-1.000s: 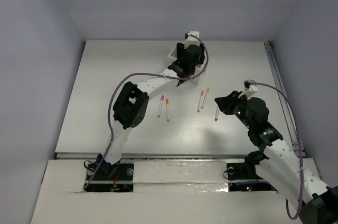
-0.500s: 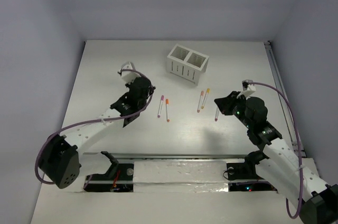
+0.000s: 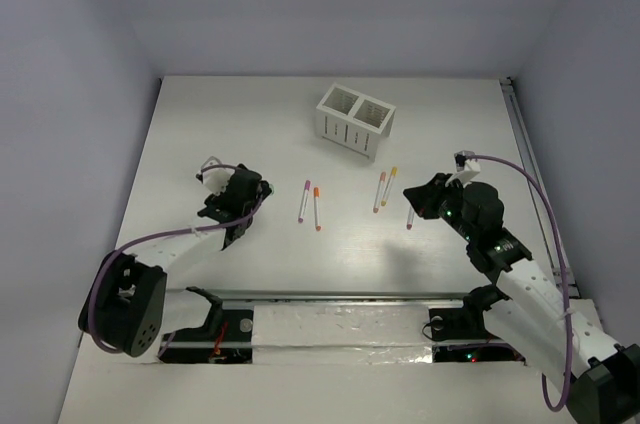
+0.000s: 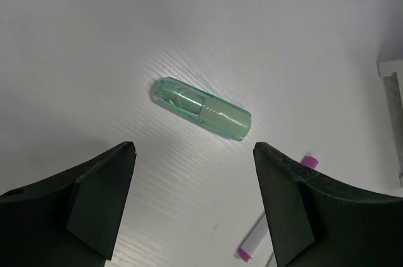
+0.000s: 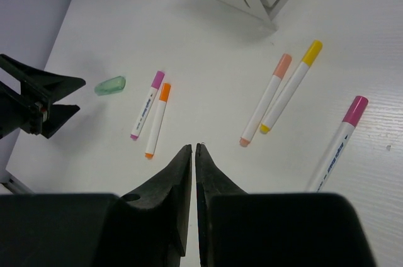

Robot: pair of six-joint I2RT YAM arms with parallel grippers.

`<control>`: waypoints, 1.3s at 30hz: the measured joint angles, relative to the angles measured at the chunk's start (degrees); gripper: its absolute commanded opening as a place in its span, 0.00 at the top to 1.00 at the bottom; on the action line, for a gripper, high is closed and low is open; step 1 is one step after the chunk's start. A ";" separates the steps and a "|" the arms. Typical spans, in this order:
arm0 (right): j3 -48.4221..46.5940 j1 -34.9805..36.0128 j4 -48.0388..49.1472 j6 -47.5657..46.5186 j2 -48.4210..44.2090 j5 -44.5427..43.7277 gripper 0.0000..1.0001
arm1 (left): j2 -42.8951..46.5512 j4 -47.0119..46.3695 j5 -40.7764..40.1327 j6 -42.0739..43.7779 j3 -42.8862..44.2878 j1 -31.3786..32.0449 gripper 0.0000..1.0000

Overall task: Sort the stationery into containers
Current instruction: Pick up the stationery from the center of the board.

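Left jaws apart, mint-green piece (image 4: 201, 109) ahead, apparently untouched; right jaws together.

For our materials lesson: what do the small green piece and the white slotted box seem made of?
The green piece looks like translucent glossy plastic: inner ribs show through. The slotted box looks opaque matte white, plastic or painted wood; cannot tell.

We see bare white table (image 3: 220, 114) all round the translucent mint-green capsule (image 4: 200, 109), and the left gripper (image 4: 194, 153) is spread wider than it. The nearest obstacle is the purple-capped white pen (image 3: 304, 200), with the orange-capped white pen (image 3: 317, 208) just beside it. Right of those, an open lane runs up to the white slotted box (image 3: 355, 122).
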State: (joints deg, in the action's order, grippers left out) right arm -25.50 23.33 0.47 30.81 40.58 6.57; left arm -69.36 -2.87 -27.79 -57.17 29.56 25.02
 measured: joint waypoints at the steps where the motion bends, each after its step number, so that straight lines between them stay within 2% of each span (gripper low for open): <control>1: 0.00 0.00 0.00 0.00 0.00 0.04 0.88 | -0.28 -0.52 0.17 -0.20 0.00 -0.09 0.27; 12: 0.00 0.00 0.02 0.02 0.39 1.01 0.88 | -10.84 -6.67 1.62 -1.05 1.57 -2.73 0.28; 26: 0.00 0.00 0.26 0.07 1.46 1.95 0.88 | -22.99 -7.06 1.66 1.05 13.14 -5.66 0.31; 31: 0.00 0.00 0.35 0.04 1.51 2.03 0.88 | -28.61 -5.79 2.14 3.45 19.71 -5.84 0.39; 39: 0.00 0.00 0.39 0.04 1.55 2.05 0.88 | -28.65 -5.42 1.81 7.34 19.56 -5.27 0.39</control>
State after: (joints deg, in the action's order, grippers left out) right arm -25.50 23.33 0.86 30.85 42.13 8.62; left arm -98.02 -8.29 -25.98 -49.82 49.12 19.75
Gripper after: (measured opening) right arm 0.122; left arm 0.610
